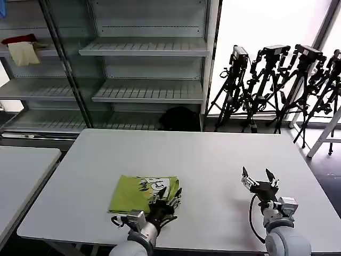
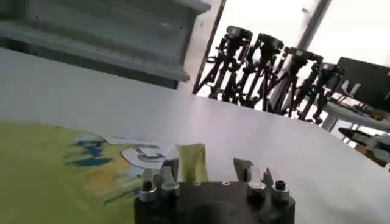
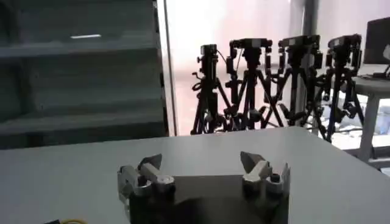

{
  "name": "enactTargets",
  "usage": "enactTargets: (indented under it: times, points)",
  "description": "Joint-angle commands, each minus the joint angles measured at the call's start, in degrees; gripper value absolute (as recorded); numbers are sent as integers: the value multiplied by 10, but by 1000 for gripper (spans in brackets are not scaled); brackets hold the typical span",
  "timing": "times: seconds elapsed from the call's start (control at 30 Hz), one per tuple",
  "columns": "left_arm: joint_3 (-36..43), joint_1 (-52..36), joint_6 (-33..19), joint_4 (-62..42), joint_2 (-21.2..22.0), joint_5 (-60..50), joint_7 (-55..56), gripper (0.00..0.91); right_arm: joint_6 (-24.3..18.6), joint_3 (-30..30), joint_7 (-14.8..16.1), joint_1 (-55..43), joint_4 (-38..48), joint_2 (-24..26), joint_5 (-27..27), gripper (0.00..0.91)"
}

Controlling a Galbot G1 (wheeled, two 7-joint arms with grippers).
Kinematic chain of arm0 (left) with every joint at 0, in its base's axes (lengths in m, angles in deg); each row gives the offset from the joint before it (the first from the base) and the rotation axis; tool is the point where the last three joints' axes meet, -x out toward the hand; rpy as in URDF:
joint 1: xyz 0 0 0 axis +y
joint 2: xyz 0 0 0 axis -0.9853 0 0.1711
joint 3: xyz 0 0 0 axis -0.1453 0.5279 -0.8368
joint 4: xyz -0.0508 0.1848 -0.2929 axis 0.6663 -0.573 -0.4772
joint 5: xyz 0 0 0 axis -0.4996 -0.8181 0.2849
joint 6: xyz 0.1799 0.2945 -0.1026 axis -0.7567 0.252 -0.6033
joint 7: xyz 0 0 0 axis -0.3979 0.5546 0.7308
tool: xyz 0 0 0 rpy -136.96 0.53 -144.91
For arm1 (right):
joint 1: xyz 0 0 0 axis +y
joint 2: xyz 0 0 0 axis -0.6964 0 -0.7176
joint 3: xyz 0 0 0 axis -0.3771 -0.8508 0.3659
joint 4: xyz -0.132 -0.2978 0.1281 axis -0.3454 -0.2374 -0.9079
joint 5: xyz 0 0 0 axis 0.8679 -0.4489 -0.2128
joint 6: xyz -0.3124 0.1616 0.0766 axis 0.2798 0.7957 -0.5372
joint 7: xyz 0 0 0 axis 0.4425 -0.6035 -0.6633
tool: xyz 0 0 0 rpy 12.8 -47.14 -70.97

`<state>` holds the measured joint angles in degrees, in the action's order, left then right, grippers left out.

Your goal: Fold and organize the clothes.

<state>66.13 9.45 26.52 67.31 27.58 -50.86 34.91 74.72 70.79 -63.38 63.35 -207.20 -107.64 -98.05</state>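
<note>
A lime yellow-green T-shirt (image 1: 141,192) lies folded into a rough square near the front of the white table (image 1: 202,160), its white print facing up. My left gripper (image 1: 169,201) sits at the shirt's front right corner. In the left wrist view the left gripper (image 2: 207,167) is open, and a raised flap of the shirt's green fabric (image 2: 191,161) stands between the fingers, close to one of them. The rest of the shirt (image 2: 49,176) spreads out beside it. My right gripper (image 1: 258,178) hovers open over bare table at the right, with nothing between its fingers (image 3: 201,163).
Metal shelving (image 1: 144,64) stands behind the table, with a red cloth (image 1: 18,39) and a cream cloth (image 1: 24,53) on a far-left shelf. Several camera tripods (image 1: 277,80) line the back right. A second table (image 1: 21,165) adjoins on the left. A dark bag (image 1: 178,118) lies on the floor behind.
</note>
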Motion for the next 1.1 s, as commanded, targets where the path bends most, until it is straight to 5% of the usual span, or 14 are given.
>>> enactTargets:
  times: [0.03, 0.2, 0.53, 1.03, 1.07, 1.1]
  points:
    - [-289, 22, -45, 38, -105, 29, -111, 907, 1, 0, 2, -2, -6, 3, 2, 907]
    - [-352, 25, -30, 6, -150, 105, -112, 907, 2, -5, 1, -6, -5, -2, 7, 907]
    - [-271, 25, -25, 2, -101, 66, -101, 907, 1, -6, 0, -8, -1, -5, 12, 907]
    - [-223, 37, -31, -64, -94, 16, -82, 897, -3, -7, 0, -7, 7, -9, 13, 907]
    - [-223, 37, -29, -64, -94, 18, -83, 715, -3, -7, 0, -7, 7, -9, 13, 907]
    - [-222, 36, -26, -64, -95, 17, -82, 282, -3, -7, 0, -7, 8, -8, 13, 907]
